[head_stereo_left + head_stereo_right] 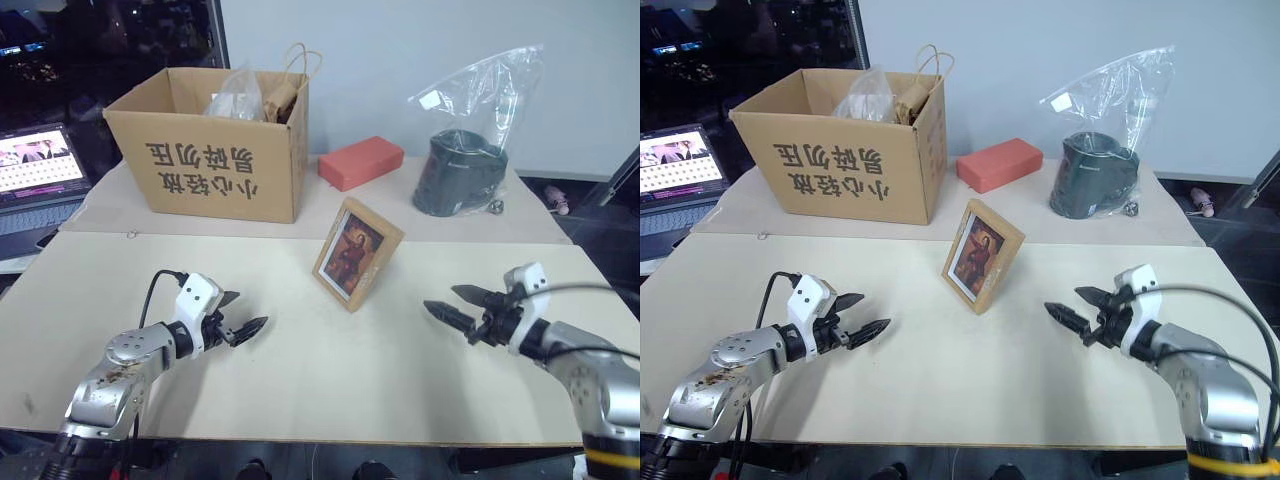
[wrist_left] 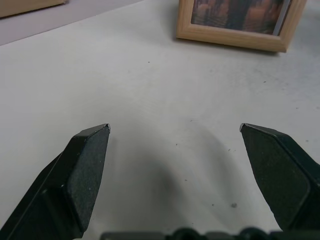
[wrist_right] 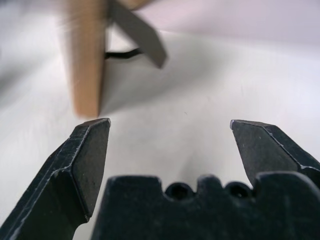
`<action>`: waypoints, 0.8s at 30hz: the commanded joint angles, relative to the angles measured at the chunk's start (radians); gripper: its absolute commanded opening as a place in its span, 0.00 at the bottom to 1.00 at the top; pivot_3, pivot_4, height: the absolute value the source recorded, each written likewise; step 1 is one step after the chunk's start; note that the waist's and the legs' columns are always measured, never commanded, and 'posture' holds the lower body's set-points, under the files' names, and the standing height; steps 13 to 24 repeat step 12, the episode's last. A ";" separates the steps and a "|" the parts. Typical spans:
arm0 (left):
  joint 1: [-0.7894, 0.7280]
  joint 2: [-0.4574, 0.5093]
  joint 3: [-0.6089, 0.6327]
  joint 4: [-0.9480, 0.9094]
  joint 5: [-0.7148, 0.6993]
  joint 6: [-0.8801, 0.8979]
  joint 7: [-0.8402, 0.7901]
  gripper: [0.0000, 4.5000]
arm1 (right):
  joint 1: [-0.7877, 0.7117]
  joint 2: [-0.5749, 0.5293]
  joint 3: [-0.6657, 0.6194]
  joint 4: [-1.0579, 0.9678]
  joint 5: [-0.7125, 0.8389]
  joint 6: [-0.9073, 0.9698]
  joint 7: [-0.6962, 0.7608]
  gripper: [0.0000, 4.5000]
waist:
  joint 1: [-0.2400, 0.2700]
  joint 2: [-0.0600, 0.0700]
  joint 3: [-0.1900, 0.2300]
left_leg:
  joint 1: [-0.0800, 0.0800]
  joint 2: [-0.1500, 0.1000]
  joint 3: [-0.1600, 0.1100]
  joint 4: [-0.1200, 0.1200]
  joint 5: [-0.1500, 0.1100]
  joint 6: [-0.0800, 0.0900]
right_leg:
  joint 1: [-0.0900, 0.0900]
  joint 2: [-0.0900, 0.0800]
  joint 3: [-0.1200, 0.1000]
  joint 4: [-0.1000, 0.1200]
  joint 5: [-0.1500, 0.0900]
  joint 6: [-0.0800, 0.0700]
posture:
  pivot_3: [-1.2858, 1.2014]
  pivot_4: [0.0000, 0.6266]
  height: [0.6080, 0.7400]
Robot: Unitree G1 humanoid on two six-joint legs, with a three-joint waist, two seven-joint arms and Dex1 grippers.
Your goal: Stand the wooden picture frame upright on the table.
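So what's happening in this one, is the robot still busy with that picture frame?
The wooden picture frame is standing on the table, leaning back on its fold-out stand, picture facing the robot. Neither gripper is touching it: the left gripper and the right gripper hover open above the table, one on either side of the frame and nearer the robot. Behind it are a cardboard box, a red block and a dark object in a plastic bag.
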 commanded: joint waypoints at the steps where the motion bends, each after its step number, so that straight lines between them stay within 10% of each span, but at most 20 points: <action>1: -0.015 -0.024 -0.005 -0.016 0.011 -0.022 0.011 1.00 | 0.025 0.018 0.015 -0.056 -0.038 -0.078 -0.060 1.00 | 0.003 0.000 0.000 | 0.000 0.000 0.000 0.000 0.000 0.000 | 0.001 0.000 0.000 0.000 0.000 0.000 | 0.52 0.24 1.00; 24: -0.036 -0.084 0.023 -0.023 -0.027 0.018 0.027 1.00 | 0.023 0.010 0.058 0.007 -0.077 -0.145 -0.083 1.00 | 0.006 0.000 0.000 | 0.001 0.000 0.000 0.001 0.000 0.000 | 0.003 0.000 0.000 0.000 0.000 0.000 | 0.52 0.24 1.00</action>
